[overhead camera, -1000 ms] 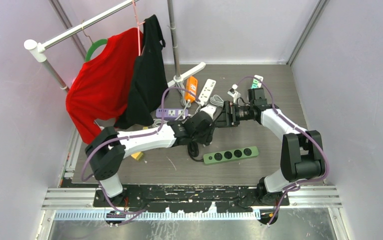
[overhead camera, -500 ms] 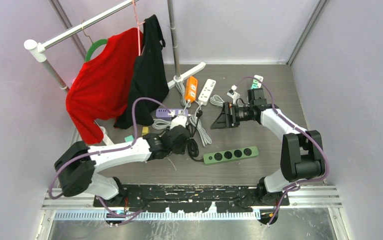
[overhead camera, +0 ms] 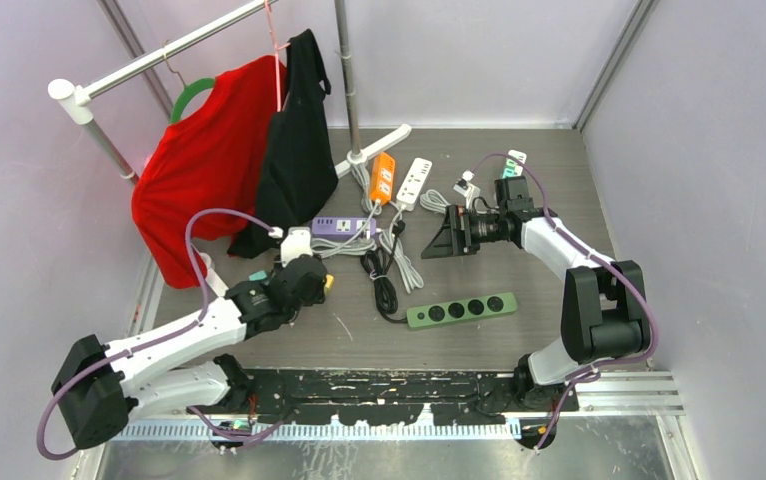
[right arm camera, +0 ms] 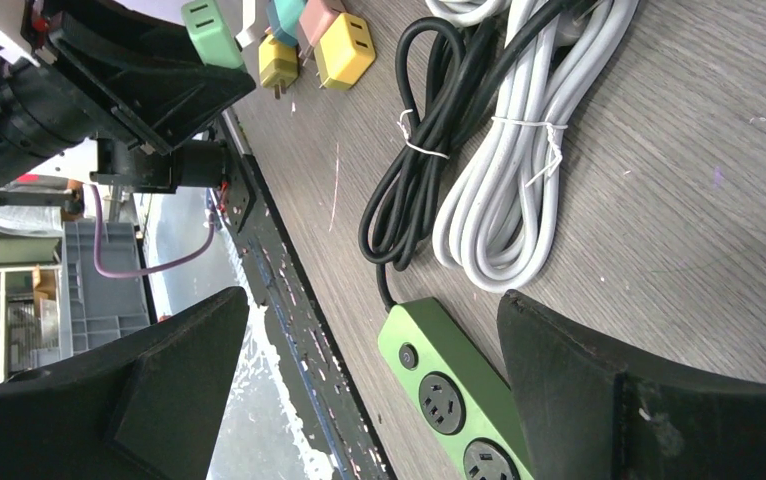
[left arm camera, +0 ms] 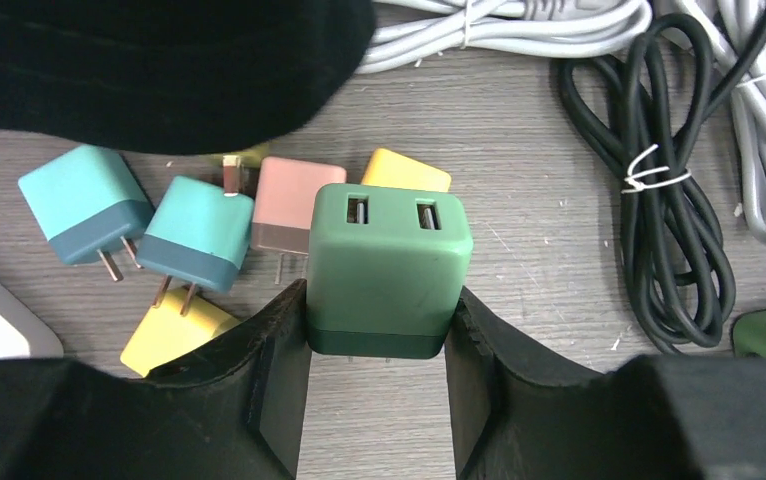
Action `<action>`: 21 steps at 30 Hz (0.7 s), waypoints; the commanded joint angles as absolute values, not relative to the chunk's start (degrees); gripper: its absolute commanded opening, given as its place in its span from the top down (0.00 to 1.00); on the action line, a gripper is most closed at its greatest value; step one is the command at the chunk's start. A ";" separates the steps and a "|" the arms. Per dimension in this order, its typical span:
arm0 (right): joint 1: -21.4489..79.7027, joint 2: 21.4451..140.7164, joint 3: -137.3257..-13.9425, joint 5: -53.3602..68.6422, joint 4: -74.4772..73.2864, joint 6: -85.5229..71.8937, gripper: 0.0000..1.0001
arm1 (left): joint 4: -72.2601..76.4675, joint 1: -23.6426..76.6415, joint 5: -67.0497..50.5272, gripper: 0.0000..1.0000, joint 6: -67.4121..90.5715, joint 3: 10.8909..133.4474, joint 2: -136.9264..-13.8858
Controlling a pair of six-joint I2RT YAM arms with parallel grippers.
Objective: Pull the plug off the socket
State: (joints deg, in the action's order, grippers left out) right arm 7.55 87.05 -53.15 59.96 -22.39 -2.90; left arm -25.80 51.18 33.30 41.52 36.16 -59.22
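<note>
Above scattered chargers, left tool clamps the green plug; right tool is spread wide.

Robot lab cell: white panels in aluminium framing around grey table; arm mounting plate at its near edge, clothes rack far-left, power strips mid-table.

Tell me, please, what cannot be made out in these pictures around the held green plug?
- Left wrist: prongs of the green plug, hidden under its body in the left gripper.
- Left wrist: yellow adapter, mostly behind the plug.
- Right wrist: green power strip, cut off by the bottom edge.
</note>
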 commanded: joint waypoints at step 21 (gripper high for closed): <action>7.68 85.95 -55.05 60.42 -22.24 -1.49 0.00 | -20.84 36.49 25.57 0.92 39.29 41.52 -71.79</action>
State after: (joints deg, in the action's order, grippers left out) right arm 7.55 87.05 -53.15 59.88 -22.41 -2.83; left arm -23.88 37.21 25.58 40.86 37.82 -70.13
